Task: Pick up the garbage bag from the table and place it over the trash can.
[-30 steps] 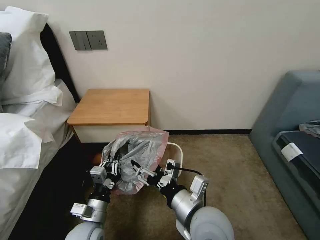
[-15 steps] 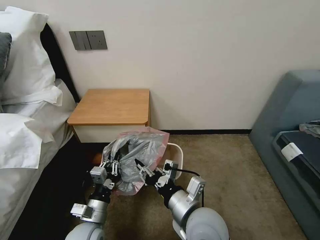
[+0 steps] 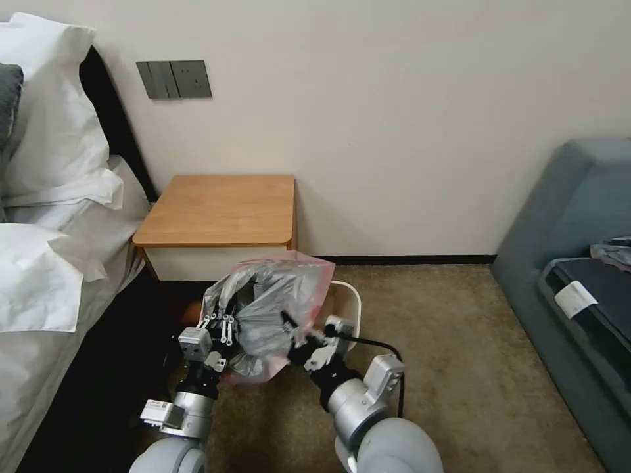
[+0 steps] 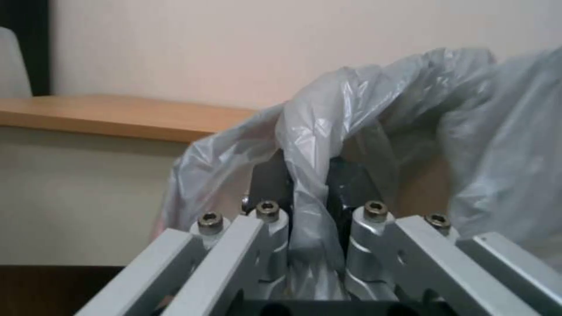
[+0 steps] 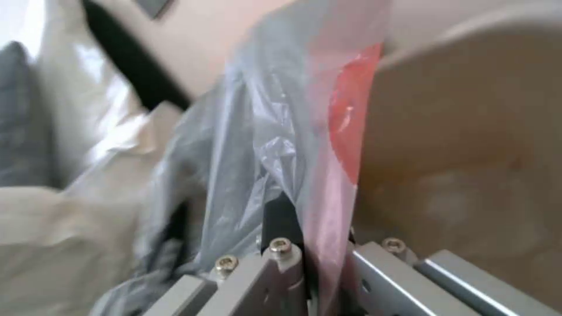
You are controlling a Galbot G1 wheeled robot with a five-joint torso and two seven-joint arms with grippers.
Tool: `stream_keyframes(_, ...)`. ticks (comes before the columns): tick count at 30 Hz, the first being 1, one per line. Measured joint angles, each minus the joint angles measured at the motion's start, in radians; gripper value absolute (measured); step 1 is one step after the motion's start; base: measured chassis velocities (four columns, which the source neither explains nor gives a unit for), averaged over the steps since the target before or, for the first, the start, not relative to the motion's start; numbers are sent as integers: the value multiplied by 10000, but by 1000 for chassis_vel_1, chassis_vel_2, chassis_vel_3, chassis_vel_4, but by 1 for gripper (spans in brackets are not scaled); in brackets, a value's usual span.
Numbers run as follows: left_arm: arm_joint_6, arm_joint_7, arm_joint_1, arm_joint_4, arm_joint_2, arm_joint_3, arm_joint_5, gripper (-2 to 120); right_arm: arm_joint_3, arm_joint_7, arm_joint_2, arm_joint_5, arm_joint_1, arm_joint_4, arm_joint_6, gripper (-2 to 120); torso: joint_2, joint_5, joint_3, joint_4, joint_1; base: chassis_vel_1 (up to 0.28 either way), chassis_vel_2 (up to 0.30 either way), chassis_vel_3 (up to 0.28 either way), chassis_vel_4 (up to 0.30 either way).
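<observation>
Garbage bag [image 3: 273, 309]: thin, crinkled, translucent grey plastic with a pinkish-red edge; held off the floor, bunched and partly spread, in front of the nightstand and over the near-left part of the trash can

Trash can [image 3: 351, 299]: beige plastic, rounded corners, rolled rim; standing on the carpet just beside the nightstand's front right corner; its far-right rim shows past the bag

Left gripper [image 3: 220, 314]: at the bag's left side, pointing up; fingers [image 4: 272, 186] clenched on a gathered fold of grey film [image 4: 310, 145], which runs down between them; forearm rising nearly vertical from the lower edge of the head view

Right gripper [image 3: 289, 326]: at the bag's near-right side, angled up and leftward; fingers [image 5: 281, 219] pinching the pink-edged film [image 5: 333, 175] with the bin's inner wall [image 5: 468, 145] just beside it; elbow bent low, black cable looping along the wrist

Surface [image 3: 220, 209]: orange-brown wood top with rounded corners, white drawer front below; bare

Floor: brown short-pile carpet [image 3: 447, 341]
</observation>
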Motion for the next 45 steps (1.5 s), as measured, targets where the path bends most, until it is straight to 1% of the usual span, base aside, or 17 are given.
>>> stream_keyframes(1,98,-144,7,-38,-41,-2,102,7,6,122,81,-820,-191,-40,67,0,0,-1,0,0,0,0,0,0,0)
stream_keyframes(2,163,-261,9,-42,-73,-9,142,7,13,167,116,-1365,-364,-61,107,0,0,-1,0,0,0,0,0,0,0)
stream_keyframes(8,295,-489,6,-23,-120,-17,214,7,97,94,137,-2051,-716,-106,157,0,0,0,0,0,0,0,0,0,0)
stream_keyframes(10,399,-647,-5,4,-135,-37,252,7,152,30,3,-2186,-860,-52,156,0,0,1,0,0,0,0,0,0,0)
stream_keyframes(11,399,-647,-5,4,-135,-37,252,7,152,30,3,-2186,-860,-52,156,0,0,1,0,0,0,0,0,0,0)
stream_keyframes(14,601,-899,-8,22,-134,-78,293,7,146,-140,-414,-2239,-1128,251,136,0,0,1,0,1,0,0,0,0,0)
stream_keyframes(15,601,-899,-8,22,-134,-78,293,7,146,-140,-414,-2239,-1128,251,136,0,0,1,0,1,0,0,0,0,0)
stream_keyframes(17,831,-1100,-13,12,-148,-78,367,7,145,-250,-753,-2243,-1326,484,121,0,0,2,0,-1,0,0,0,0,0)
stream_keyframes(18,831,-1100,-13,12,-148,-78,367,7,145,-250,-753,-2243,-1326,484,121,0,0,2,0,-1,0,0,0,0,0)
stream_keyframes(21,1200,-1417,-40,-50,-217,-49,433,7,151,-417,-1262,-2246,-1605,762,103,0,0,2,-1,0,0,0,0,0,0)
stream_keyframes(32,1574,-1619,25,-319,-243,-11,396,7,791,-583,-1737,-2154,-1752,856,95,0,0,4,0,0,0,0,0,0,0)
stream_keyframes(39,2045,-1939,29,-499,-207,-18,-31,7,1578,-867,-2186,-2539,-2044,969,195,0,0,2,1,0,0,0,0,0,0)
stream_keyframes(44,2119,-1981,32,-527,-234,14,-88,7,1710,-1070,-2287,-2722,-2144,976,195,0,0,1,1,0,0,0,0,0,0)
stream_keyframes(45,2141,-1994,34,-541,-233,16,-102,7,1757,-1296,-2336,-2814,-2195,964,191,-2,0,2,1,0,0,0,0,0,0)
